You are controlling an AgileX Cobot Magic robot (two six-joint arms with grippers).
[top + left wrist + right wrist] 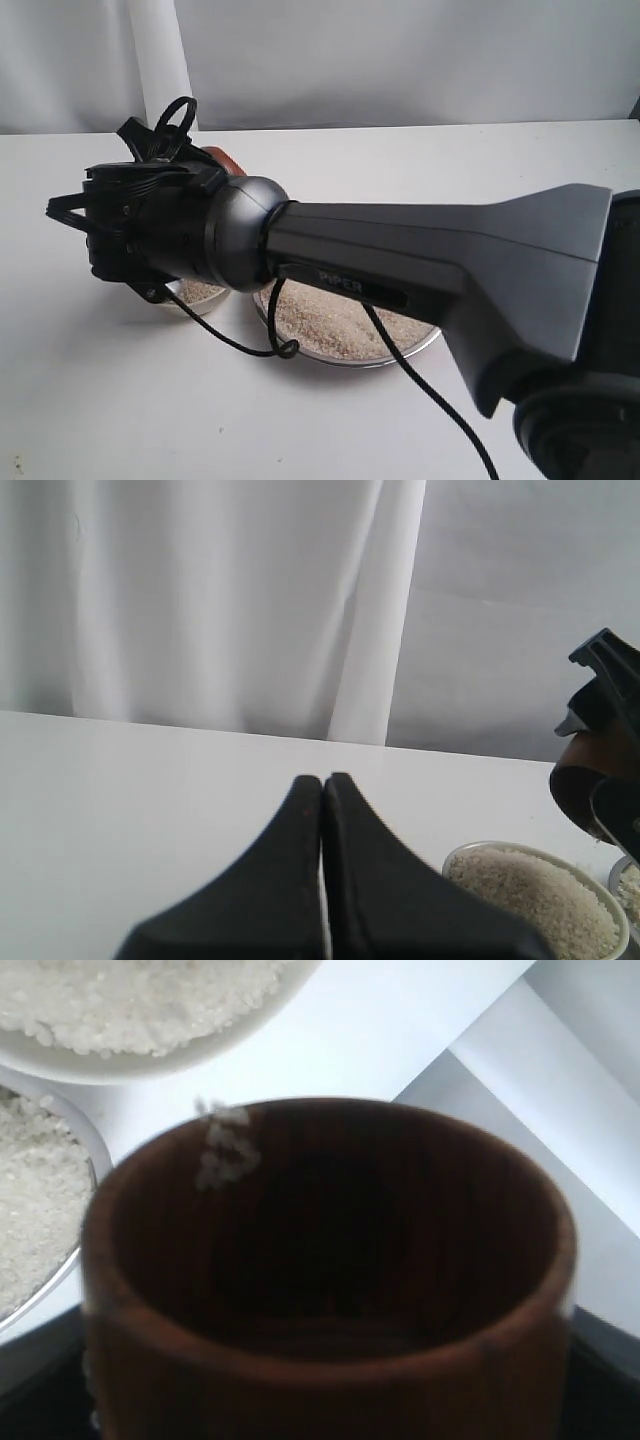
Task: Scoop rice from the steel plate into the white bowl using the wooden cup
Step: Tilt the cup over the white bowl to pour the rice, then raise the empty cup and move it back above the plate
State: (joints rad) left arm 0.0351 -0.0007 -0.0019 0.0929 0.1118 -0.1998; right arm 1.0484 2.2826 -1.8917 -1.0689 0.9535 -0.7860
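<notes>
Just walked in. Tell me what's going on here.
The right gripper holds the cup in the air close to the bowl, which is heaped with rice. The cup looks nearly empty, with a few grains clinging at its rim. More rice lies in the plate beside the bowl. The left gripper is shut on nothing and sits off to the side, taking no part.

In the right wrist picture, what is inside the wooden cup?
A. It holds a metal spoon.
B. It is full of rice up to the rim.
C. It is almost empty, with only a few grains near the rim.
C: the wooden cup shows a dark, bare interior, with only a few grains of rice near its rim.
</notes>
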